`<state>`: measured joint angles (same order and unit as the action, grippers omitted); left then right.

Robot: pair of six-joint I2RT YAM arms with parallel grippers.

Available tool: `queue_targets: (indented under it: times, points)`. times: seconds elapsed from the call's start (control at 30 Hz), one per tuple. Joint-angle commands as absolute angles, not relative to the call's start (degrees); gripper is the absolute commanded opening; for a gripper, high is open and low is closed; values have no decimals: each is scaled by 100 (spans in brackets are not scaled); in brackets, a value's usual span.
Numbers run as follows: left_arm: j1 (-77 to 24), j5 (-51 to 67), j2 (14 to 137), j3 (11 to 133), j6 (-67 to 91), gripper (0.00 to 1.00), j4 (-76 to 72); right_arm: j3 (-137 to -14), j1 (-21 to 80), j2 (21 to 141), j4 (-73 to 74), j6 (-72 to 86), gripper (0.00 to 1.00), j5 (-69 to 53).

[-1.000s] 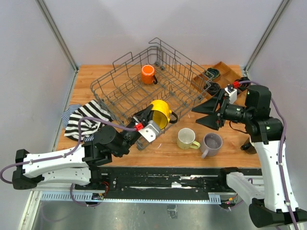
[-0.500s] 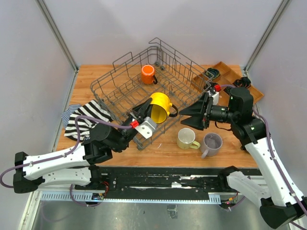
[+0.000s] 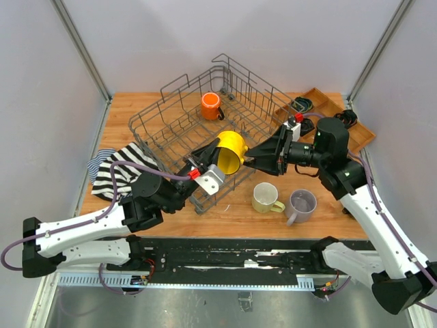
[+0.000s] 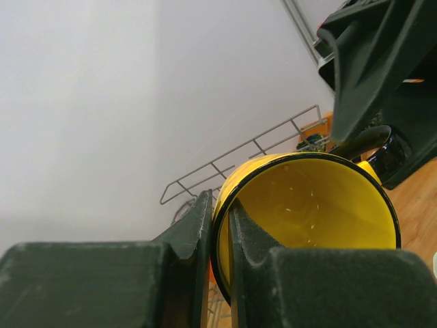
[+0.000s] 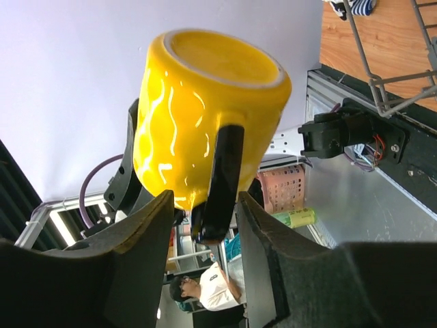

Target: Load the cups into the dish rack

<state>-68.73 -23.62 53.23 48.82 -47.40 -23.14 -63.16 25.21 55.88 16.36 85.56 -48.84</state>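
My left gripper [image 3: 212, 156] is shut on the rim of the yellow mug [image 3: 231, 151], one finger inside and one outside, and holds it tilted above the near corner of the grey wire dish rack [image 3: 184, 130]. The left wrist view shows the mug's [image 4: 307, 205] inside past my left gripper [image 4: 220, 219]. My right gripper [image 3: 250, 158] is open, with its jaws either side of the mug's black handle [image 5: 222, 171] without closing on it; the right wrist view shows this right gripper [image 5: 203, 201] beside the mug [image 5: 198, 96]. An orange mug [image 3: 210, 106] stands in the rack. The cream mug [image 3: 265, 197] and lavender mug [image 3: 301, 203] stand on the table.
A striped cloth [image 3: 119, 171] lies left of the rack. A wooden compartment tray [image 3: 328, 106] sits at the back right, with a black round thing [image 3: 348, 117] on it. The rack's raised wire side [image 4: 239, 150] is behind the held mug.
My left arm has raised the yellow mug higher over the rack's corner. My right arm has swung left, and its open jaws now sit around the mug's handle.
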Motion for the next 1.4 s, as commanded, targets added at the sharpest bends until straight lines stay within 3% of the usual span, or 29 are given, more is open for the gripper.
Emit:
queue_targets:
  times: [0.0, 0.6, 0.77, 0.87, 1.1, 1.27, 1.37]
  points:
    - [-6807, -2079, 5269, 4961, -4651, 0, -3041, -6429, 2641, 5746, 969, 8780, 41, -4917]
    - [-6390, -1324, 4983, 4971, -4305, 1, -2637, -6043, 3161, 6200, -638, 9595, 33, -5488]
    - [-6287, -1044, 4874, 5058, -4155, 1, -2460, -5868, 3233, 6197, -940, 9781, 22, -5508]
    - [-6267, -1035, 4823, 5049, -4159, 0, -2402, -5832, 3230, 6180, -972, 9798, 3, -5517]
    - [-6267, -1410, 4785, 5032, -4096, 0, -2457, -5877, 3234, 6182, -901, 9609, 1, -5550]
    - [-6266, -1797, 4796, 5010, -3990, 18, -2607, -6004, 3234, 6208, -811, 9426, 1, -5460]
    - [-6259, -2001, 4786, 4993, -3990, 34, -2689, -6104, 3234, 6232, -692, 9253, 1, -5378]
